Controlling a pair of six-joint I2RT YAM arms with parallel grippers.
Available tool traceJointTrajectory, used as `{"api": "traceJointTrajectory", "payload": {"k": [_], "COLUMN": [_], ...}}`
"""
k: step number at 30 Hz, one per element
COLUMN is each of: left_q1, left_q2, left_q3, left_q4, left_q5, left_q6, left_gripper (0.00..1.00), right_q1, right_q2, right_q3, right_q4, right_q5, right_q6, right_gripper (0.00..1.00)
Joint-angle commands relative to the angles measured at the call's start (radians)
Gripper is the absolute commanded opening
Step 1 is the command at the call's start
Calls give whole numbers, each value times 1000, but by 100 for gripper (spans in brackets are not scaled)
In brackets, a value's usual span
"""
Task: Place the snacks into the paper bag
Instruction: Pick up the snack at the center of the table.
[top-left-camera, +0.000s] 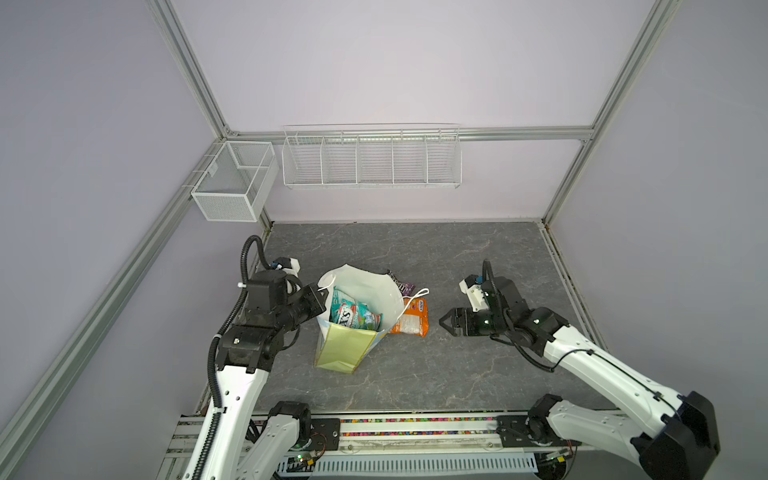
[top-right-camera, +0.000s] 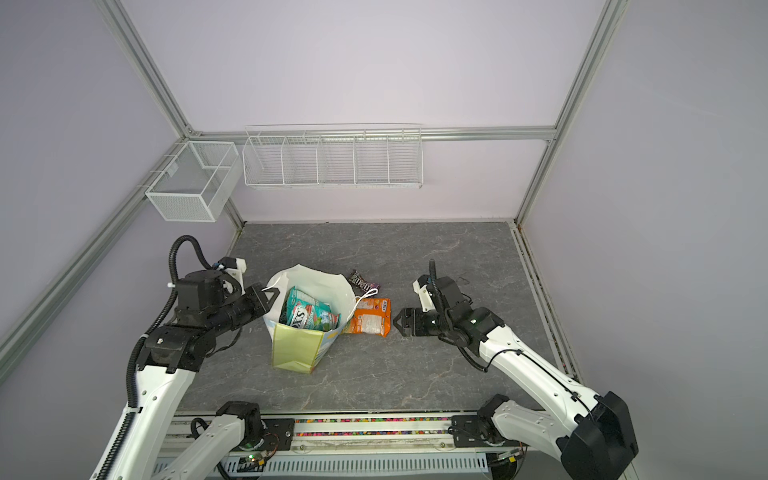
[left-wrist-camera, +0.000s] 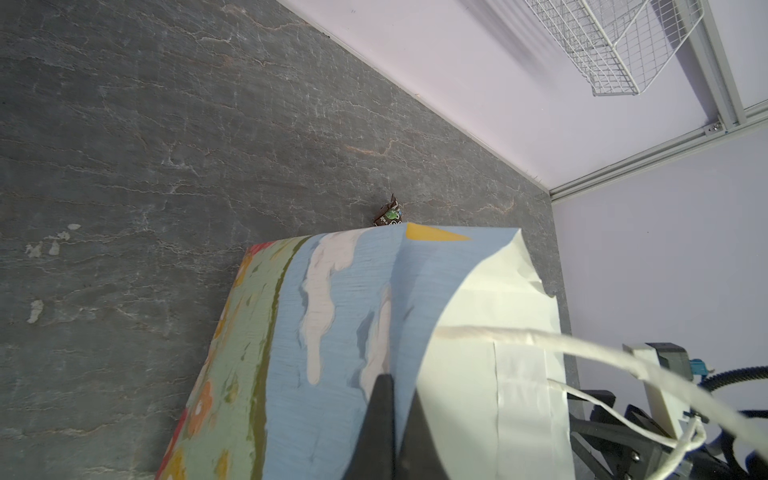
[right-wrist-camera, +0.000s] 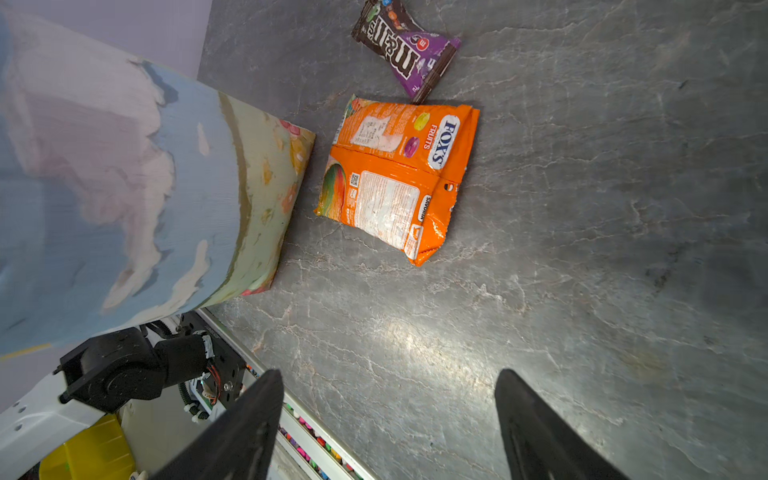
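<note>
The paper bag (top-left-camera: 343, 347) (top-right-camera: 295, 349) stands tilted at the table's middle left, its white mouth open. Teal FOX'S pouches (top-left-camera: 353, 316) (top-right-camera: 309, 318) lie inside it. My left gripper (top-left-camera: 324, 293) (top-right-camera: 272, 295) is shut on the bag's left rim by a cord handle; in the left wrist view its jaws (left-wrist-camera: 397, 386) pinch the blue printed wall (left-wrist-camera: 340, 332). An orange FOX'S pouch (top-left-camera: 411, 320) (right-wrist-camera: 399, 174) lies flat just right of the bag. A brown-purple M&M's pack (top-left-camera: 401, 284) (right-wrist-camera: 409, 50) (left-wrist-camera: 388, 214) lies behind it. My right gripper (top-left-camera: 442, 322) (top-right-camera: 395, 322) (right-wrist-camera: 389, 372) is open and empty, right of the orange pouch.
A white wire rack (top-left-camera: 372, 160) hangs on the back wall and a mesh basket (top-left-camera: 235, 183) on the left wall. A metal rail (top-left-camera: 415, 428) runs along the table's front edge. Bare grey tabletop (top-left-camera: 415, 374) lies in front of the bag and to the right.
</note>
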Motion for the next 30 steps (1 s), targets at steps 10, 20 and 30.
{"api": "traceJointTrajectory", "payload": {"k": [10,20,30], "left_q1": [0,0,0], "left_q2": [-82,-78,-75], "left_q3": [-12,-35,-43], "left_q4": [62,108,118], "left_q5": [40,50,51], "left_q6": [-16,-18,-15], "left_gripper": [0,0,0], "right_q1": [-97,-116,-124], "right_q2": [28,162,310], "right_q3": [-130,-140,-168], "right_q4": [228,353,517], "right_q5": [-132,-194,-246], "right_q6": [116,147,203], "right_gripper": [94,89,83]}}
